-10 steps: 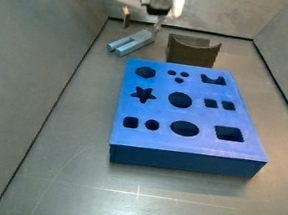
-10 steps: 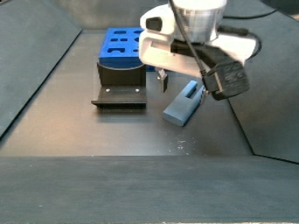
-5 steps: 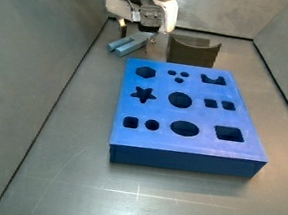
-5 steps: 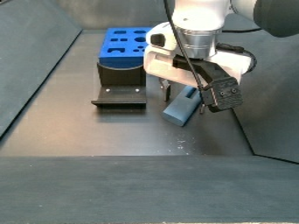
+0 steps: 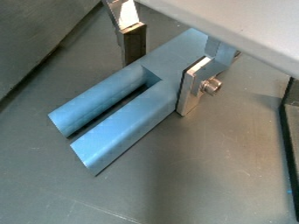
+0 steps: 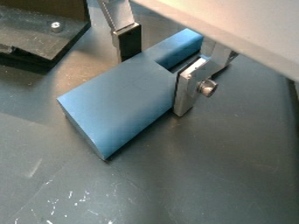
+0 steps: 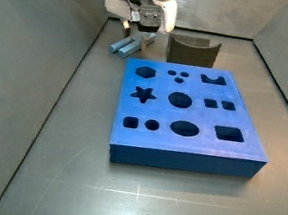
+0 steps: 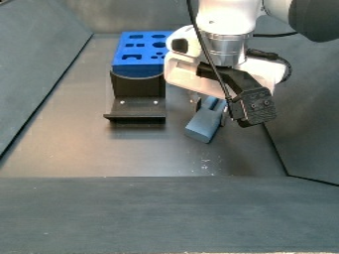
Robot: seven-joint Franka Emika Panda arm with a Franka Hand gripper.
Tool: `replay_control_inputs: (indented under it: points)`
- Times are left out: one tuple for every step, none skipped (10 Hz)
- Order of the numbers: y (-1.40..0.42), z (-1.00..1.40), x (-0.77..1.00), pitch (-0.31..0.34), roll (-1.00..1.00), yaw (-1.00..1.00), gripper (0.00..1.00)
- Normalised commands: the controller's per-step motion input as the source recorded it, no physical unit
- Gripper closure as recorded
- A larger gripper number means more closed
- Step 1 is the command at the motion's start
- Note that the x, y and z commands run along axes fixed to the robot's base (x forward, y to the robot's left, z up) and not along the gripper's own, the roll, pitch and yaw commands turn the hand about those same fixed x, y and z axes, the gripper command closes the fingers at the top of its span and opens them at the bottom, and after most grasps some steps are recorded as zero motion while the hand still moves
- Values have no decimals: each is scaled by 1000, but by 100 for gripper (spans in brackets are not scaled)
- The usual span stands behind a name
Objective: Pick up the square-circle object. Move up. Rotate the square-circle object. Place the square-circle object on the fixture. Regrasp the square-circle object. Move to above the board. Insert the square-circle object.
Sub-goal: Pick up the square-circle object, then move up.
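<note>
The gripper (image 5: 163,61) straddles the square-circle object (image 5: 122,114) near the floor's far edge, a finger on each side. The fixture (image 7: 192,51) stands just beside it; the board (image 7: 186,116) blocks the middle. Bare floor lies along the near edge.

Legible text, labels, brands, numbers, signs: none in any view. Gripper (image 5: 163,61), lowered over the peg (image 5: 117,118) on the floor: unmarked plates and pads. Peg: plain. Board (image 7: 186,116): shaped holes only, no lettering. Fixture (image 8: 137,105): no marking. Floor (image 7: 44,166): bare of print.
</note>
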Motion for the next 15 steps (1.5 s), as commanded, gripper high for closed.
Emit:
replay_control_inputs:
  points:
    - [0,0,0,0,0,0,100]
    - [0,0,0,0,0,0,100]
    - [0,0,0,0,0,0,100]
    - [0,0,0,0,0,0,100]
    - [0,0,0,0,0,0,100]
    - [0,0,0,0,0,0,100]
    - [0,0,0,0,0,0,100]
    - [0,0,0,0,0,0,100]
    - [0,0,0,0,0,0,100]
    - [0,833,0,0,0,0,100]
    - [-28,824,-4,5,-4,-54,100]
    - [-24,710,-31,25,2,-54,100]
    - [-10,590,-26,33,14,-44,100]
    - [4,415,-13,53,28,-35,100]
    - [4,264,-9,62,41,-27,100]
